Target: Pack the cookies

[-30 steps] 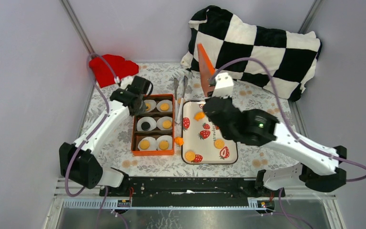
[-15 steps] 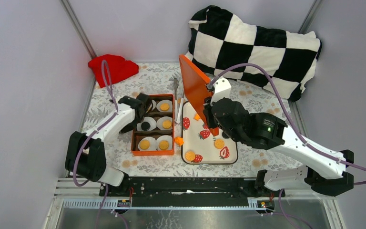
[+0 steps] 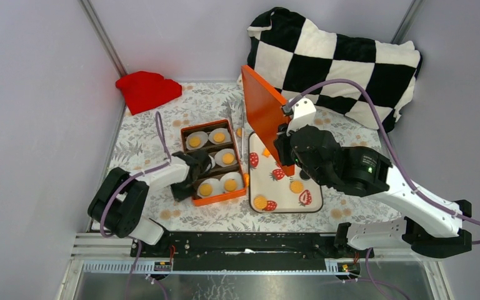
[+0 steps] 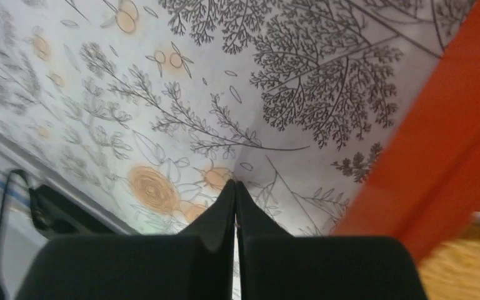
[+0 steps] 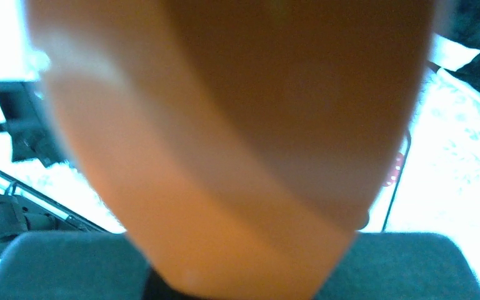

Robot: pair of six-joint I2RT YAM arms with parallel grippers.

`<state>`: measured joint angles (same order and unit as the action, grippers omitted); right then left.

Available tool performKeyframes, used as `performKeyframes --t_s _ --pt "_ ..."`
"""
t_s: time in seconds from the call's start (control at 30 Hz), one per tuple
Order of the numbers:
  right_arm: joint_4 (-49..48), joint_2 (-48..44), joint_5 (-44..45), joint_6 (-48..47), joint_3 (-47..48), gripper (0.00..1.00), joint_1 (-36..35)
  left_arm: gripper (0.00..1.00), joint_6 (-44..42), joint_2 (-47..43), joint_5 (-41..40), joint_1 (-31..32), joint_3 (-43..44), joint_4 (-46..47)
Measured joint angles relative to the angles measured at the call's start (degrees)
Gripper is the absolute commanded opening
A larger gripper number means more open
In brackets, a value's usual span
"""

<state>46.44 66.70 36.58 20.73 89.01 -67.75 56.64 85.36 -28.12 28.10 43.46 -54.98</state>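
Cookies (image 3: 228, 158): five golden discs show in white paper cups (image 3: 212, 139) inside the orange box (image 3: 219, 199), which sits left of centre on the tabletop. Two more lie loose on the strawberry-print tray (image 3: 281, 194), just right of the box.

Left gripper (image 4: 235, 187): fingers pressed together and empty, tip down at the floral cloth (image 4: 225, 75) beside the box's left wall.

Right gripper (image 3: 285, 153): clamped on the orange lid (image 3: 262, 112), which it holds on edge above the tray's far end. The finger contact itself appears hidden behind the lid.
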Motion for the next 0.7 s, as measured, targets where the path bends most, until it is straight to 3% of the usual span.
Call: performKeyframes --t_s 0.23,0.4,0.7 --pt "0.8 -0.5 1.9 -0.2 2.4 0.00 0.0 0.00 3.6 -1.5 12.0 12.9 -1.0 7.0" --pt "1.7 -0.6 2.8 -0.1 2.4 0.00 0.0 0.00 5.0 5.7 18.0 19.2 6.9 14.4" --pt "2.2 -5.0 5.4 0.7 1.0 0.00 0.0 0.00 1.2 21.9 25.2 20.8 22.7 31.6"
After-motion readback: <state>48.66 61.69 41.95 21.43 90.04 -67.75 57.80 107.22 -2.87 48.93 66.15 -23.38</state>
